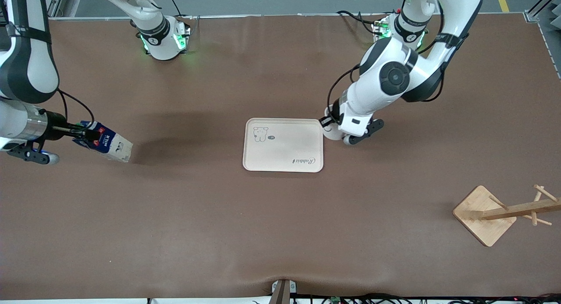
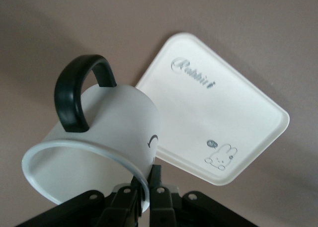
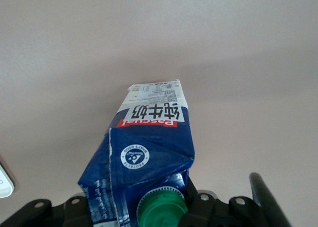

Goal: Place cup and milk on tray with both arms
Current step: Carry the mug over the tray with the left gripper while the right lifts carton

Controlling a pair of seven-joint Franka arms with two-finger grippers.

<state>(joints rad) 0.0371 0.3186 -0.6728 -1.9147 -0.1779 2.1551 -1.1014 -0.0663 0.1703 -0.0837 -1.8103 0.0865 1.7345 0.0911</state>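
My right gripper [image 1: 89, 136] is shut on the top of the milk [image 1: 106, 143], a dark-blue carton with a beige bottom. It holds the carton tilted, high over the table at the right arm's end. In the right wrist view the milk [image 3: 144, 152] shows its green cap [image 3: 161, 210] between the jaws of my right gripper [image 3: 141, 209]. My left gripper [image 1: 335, 128] is shut on the rim of the white cup [image 1: 331, 134], beside the cream tray [image 1: 283, 159] at its corner toward the left arm. In the left wrist view the cup [image 2: 112, 132] hangs from my left gripper [image 2: 146, 187], the tray [image 2: 213, 113] below it.
A wooden rack with a square base [image 1: 484, 215] stands upright near the front camera at the left arm's end. The tray carries nothing. Brown table stretches between the milk and the tray.
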